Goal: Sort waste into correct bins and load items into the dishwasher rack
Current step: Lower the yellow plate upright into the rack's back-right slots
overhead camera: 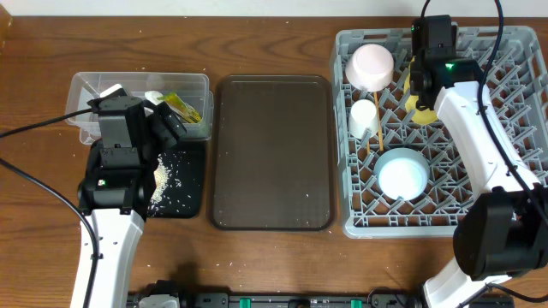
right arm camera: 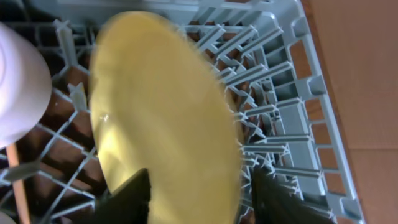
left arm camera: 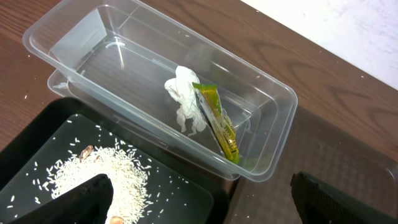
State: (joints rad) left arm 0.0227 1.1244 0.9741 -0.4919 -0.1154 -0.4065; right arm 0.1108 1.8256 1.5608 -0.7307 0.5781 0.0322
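The clear tub (overhead camera: 86,85) (left arm camera: 81,43) holds the white tissue (left arm camera: 183,99) and the snack wrapper (overhead camera: 184,107) (left arm camera: 217,121). Rice crumbs (overhead camera: 163,175) (left arm camera: 106,171) lie heaped in the black tray (overhead camera: 188,184) (left arm camera: 180,193). My left gripper (overhead camera: 163,128) (left arm camera: 205,205) hangs open and empty over that tray's far edge. The grey rack (overhead camera: 514,51) (right arm camera: 280,118) holds the white bowl (overhead camera: 370,66) (right arm camera: 18,81), white cup (overhead camera: 364,118), light blue dish (overhead camera: 402,174) and chopsticks (overhead camera: 378,137). My right gripper (overhead camera: 424,85) (right arm camera: 199,199) is open, its fingers astride the yellow plate (overhead camera: 418,109) (right arm camera: 161,99), which leans among the pegs.
A large dark brown serving tray (overhead camera: 272,154) lies between the bins and the rack. A few stray rice grains dot the brown tray and the wooden table near the black tray.
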